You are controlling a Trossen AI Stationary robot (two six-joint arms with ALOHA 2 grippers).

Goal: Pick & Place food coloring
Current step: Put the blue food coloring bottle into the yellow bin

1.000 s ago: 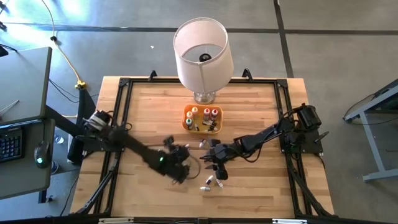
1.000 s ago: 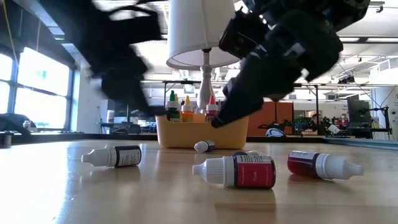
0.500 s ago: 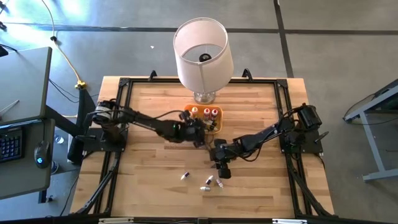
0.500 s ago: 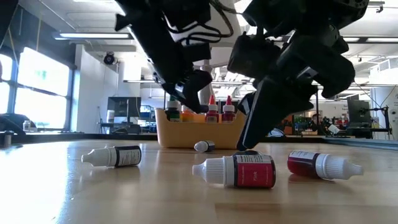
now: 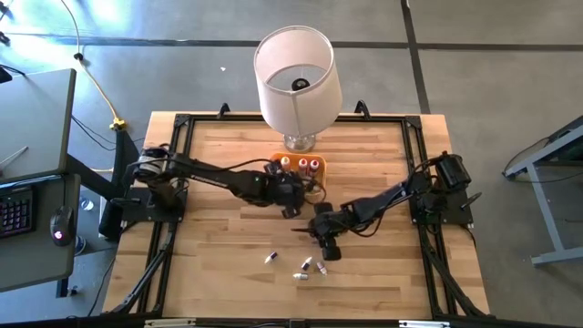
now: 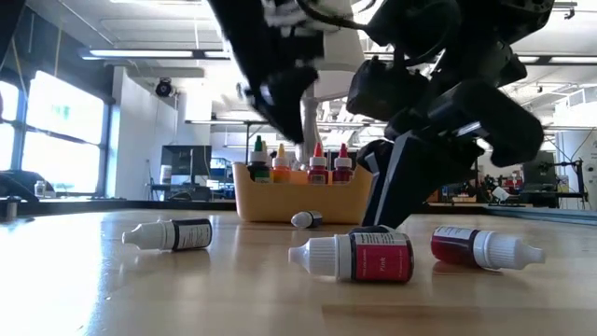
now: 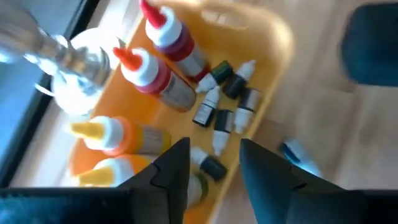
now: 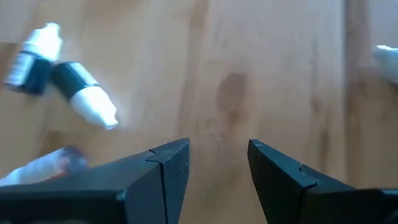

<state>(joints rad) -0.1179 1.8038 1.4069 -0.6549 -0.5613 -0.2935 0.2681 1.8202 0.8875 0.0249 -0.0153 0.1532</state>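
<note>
Currently: left gripper (image 7: 211, 171), fingers spread and empty, over the orange tray (image 5: 299, 187) at twelve o'clock; right gripper (image 8: 217, 168), fingers apart, best lowered squarely astride a loose bottle (image 5: 307, 264) at six o'clock.

Two dark, slender jointed arms with thin black cables end in blocky dark wedge-shaped fingers (image 8: 165, 171).

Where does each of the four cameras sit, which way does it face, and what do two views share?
High: overhead, straight down; both arms, orange tray, lamp.
Low: table height, level across; arms descend above lying food coloring bottles.
Left wrist: above the tray; open left gripper over small bottles.
Right wrist: facing bare wood; open right gripper, bottles beyond.
Shared: high and left wrist both show the tray.
</note>
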